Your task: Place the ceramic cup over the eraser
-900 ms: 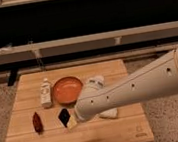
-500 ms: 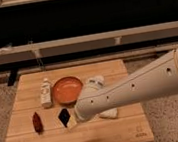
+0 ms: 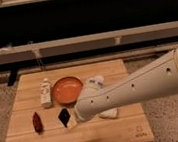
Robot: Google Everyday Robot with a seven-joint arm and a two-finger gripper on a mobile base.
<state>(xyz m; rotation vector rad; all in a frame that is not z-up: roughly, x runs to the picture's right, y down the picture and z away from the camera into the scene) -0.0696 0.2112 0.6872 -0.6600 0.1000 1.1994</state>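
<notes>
The eraser (image 3: 64,115) is a small black diamond shape on the wooden table (image 3: 117,132), front left of centre. The ceramic cup (image 3: 96,81) is white and sits just right of the orange bowl (image 3: 67,89), partly hidden behind my arm. My gripper (image 3: 73,121) is at the end of the big white arm that reaches in from the right. It hangs low over the table, right beside the eraser's right edge and well in front of the cup. It is largely hidden by the arm.
A slim white bottle (image 3: 45,91) stands left of the bowl. A dark red oblong thing (image 3: 37,122) lies near the left front. A flat white rounded lump (image 3: 110,113) lies under the arm. A dark shelf rail runs behind the table.
</notes>
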